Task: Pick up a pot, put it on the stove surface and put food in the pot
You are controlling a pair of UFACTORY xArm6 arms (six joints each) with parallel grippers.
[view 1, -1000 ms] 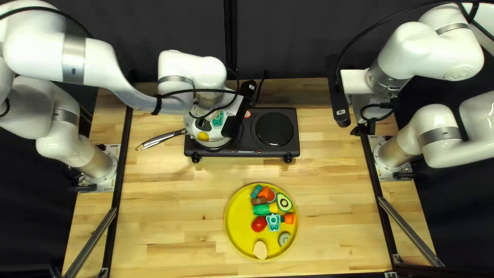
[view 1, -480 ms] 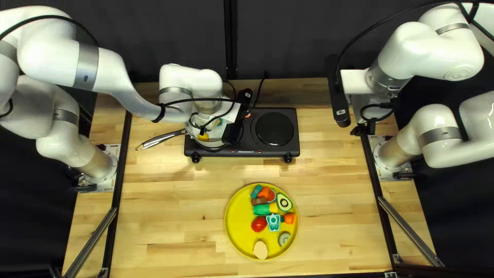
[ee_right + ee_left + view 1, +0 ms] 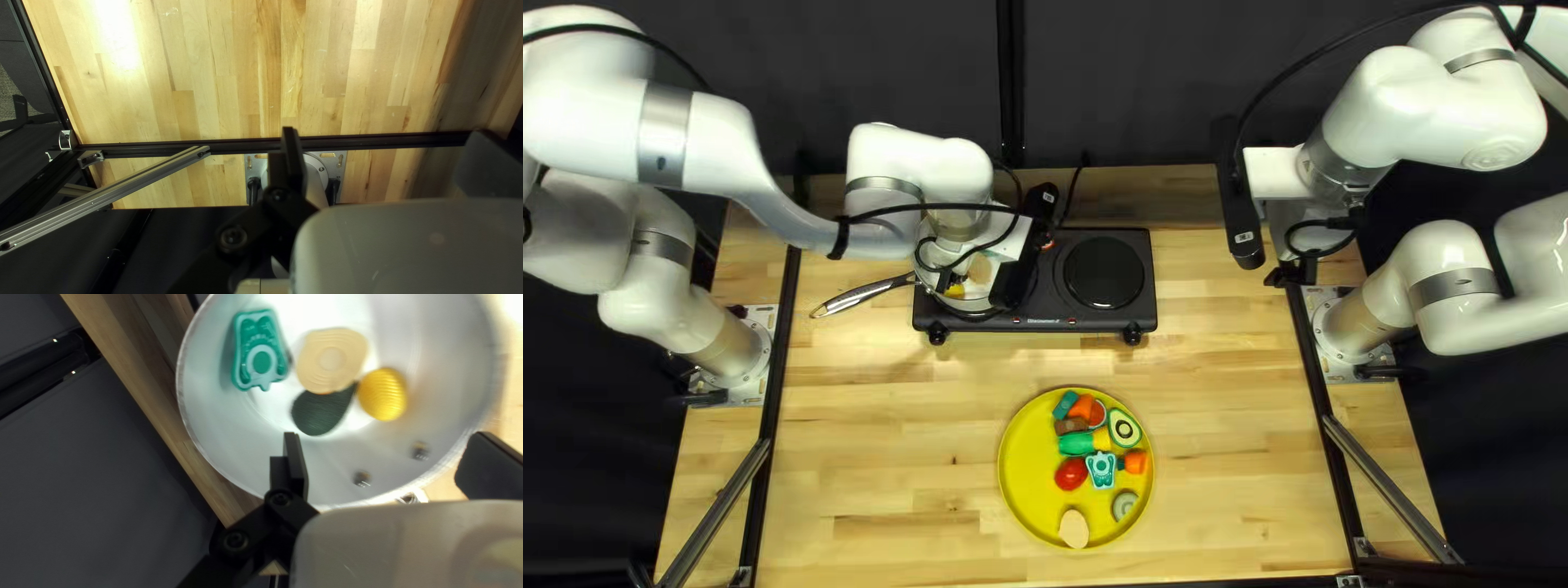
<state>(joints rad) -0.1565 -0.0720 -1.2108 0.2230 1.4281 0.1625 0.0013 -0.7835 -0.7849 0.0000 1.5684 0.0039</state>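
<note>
Landmark: the pot [image 3: 329, 465]. It sat on the left side of the two-burner stove [image 3: 1050, 299], its steel handle [image 3: 860, 296] running out to the left of the top left view. The right burner [image 3: 1103, 272] lay bare, just right of the pot.

Inside the pot, four play foods: a teal animal-shaped piece [image 3: 245, 340], a tan rounded slice [image 3: 330, 359], a dark green piece [image 3: 318, 412] and a yellow ridged piece [image 3: 384, 394]. The tan slice overlapped the dark green one; the yellow lay close beside both; the teal lay nearest the pot's wall.

Left gripper [image 3: 946, 280] hung over the pot, near the handle side. Its fingers stood wide apart, nothing pinched; two rivets on the pot's inner wall showed in the space between them.

Right gripper [image 3: 1285, 272] was well to the right of the pot, also spread, holding nothing. Its wrist view took in bare wood tabletop [image 3: 229, 65] and a black rail [image 3: 245, 146].

Yellow plate [image 3: 1018, 457]: nearer the table's near edge than the pot, and to its right. On it: halved avocado [image 3: 1124, 428], red tomato-like piece [image 3: 1071, 474], green-and-yellow corn [image 3: 1078, 443], a second teal piece [image 3: 1102, 470], a pale oval piece [image 3: 1074, 529], other small foods.
</note>
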